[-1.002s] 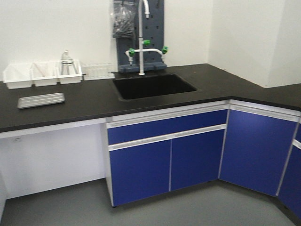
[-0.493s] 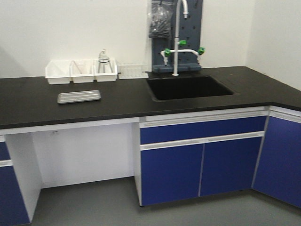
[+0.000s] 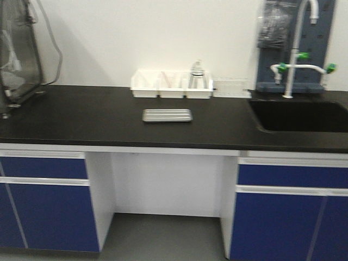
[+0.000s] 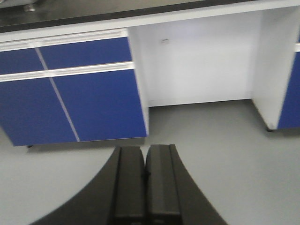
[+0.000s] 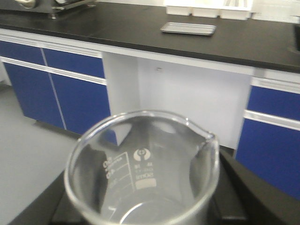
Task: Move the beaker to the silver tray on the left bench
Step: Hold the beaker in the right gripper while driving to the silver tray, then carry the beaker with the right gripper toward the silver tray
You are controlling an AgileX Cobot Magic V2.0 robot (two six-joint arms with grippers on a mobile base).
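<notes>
The beaker (image 5: 140,173), clear glass with printed white scale marks and a pour spout, fills the lower half of the right wrist view. My right gripper (image 5: 143,213) is shut on it, black fingers (image 5: 236,199) showing on both sides. The silver tray (image 3: 167,115) lies flat on the black bench (image 3: 81,114) before a plain white wall, far from the beaker; the right wrist view also catches the tray (image 5: 188,28) on the worktop. My left gripper (image 4: 145,154) is shut with nothing in it, hanging over the grey floor.
White bins (image 3: 171,85) stand behind the tray, one holding a glass flask (image 3: 197,73). A sink (image 3: 299,115) with a tap (image 3: 296,49) is at the right. A clear-walled case (image 3: 19,51) stands far left. Blue cabinets (image 3: 46,204) flank a knee space (image 3: 166,182).
The front view has swung left along the bench: sink, bins and tray have slid right in the picture, and the case at the far left has come into view.
</notes>
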